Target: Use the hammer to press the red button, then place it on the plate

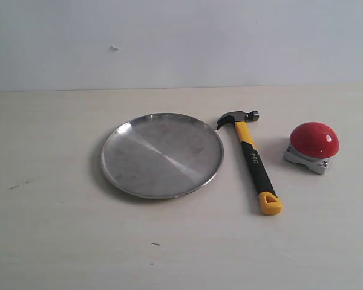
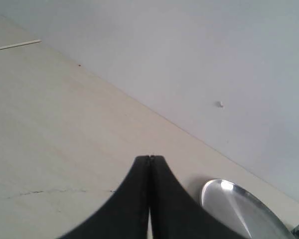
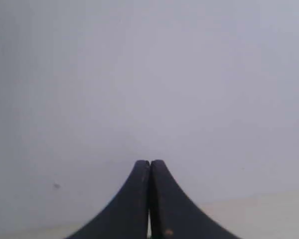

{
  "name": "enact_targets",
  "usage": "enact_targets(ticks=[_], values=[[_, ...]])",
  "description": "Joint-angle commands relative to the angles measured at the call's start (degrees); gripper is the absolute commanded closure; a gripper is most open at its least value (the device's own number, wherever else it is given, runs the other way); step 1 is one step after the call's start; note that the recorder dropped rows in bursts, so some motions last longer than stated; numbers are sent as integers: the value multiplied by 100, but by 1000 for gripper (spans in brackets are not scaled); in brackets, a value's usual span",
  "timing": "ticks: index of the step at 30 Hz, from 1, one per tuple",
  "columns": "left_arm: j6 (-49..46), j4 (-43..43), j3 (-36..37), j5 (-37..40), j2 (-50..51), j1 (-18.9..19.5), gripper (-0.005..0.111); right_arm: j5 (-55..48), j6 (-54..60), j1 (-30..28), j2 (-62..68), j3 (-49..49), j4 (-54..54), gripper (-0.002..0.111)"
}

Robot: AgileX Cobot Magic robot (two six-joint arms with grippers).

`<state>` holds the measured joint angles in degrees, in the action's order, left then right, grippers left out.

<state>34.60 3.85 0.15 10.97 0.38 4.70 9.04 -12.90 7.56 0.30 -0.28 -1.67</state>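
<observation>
Left gripper (image 2: 149,158): two black, smooth fingers curving to a point, pressed flat together with nothing between them; it hangs over bare tabletop, with the plate's rim just past it.
Right gripper (image 3: 149,162): the same black curved pair, likewise closed tight and empty, facing the wall.
Table (image 1: 60,241): pale, matte, faintly grained wood-look surface with a few small dark specks near the front.
Hammer (image 1: 252,156): one, lying flat on the table between the plate and the button, touching neither. The yellow looped end lies nearest, then the black grip with white lettering, then a yellow neck, and the dark metal claw head farthest back.
Plate (image 1: 162,154): one, round, shallow, silver metal with a raised rim and a scuffed, dull sheen; it sits left of the hammer, just beside its head.
Red button (image 1: 314,140): one glossy red dome on a squarish grey metal base, right of the hammer and apart from it.
Wall (image 1: 181,42): plain, pale and smooth, with one tiny mark.
Count: two grippers, one hammer, one plate, one button.
</observation>
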Motion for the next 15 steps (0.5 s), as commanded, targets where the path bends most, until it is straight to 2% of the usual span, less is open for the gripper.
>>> enact_targets(ticks=[1,3,6,9,11,14,15], values=[[-15,-2,-15,-8,-38,-23,107,655,-1074,-33,-30,28,-766,108],[-15,-2,-15,-8,-38,-23,107,627,-1074,-33,-30,28,-743,108],[-15,-2,-15,-8,-38,-23,107,-26,-964,-33,-30,28,-595,108],[-15,-2,-15,-8,-38,-23,107,34,-584,-33,-30,28,-490,108],[-15,-2,-15,-8,-38,-23,107,-30,-372,-23,-27,-439,-490,108],[-15,-2,-15,-8,-38,-23,107,-144,-270,-23,586,-1220,-478,108],[-15,-2,-15,-8,-38,-23,107,-479,-92,-23,1002,-1667,-478,108]])
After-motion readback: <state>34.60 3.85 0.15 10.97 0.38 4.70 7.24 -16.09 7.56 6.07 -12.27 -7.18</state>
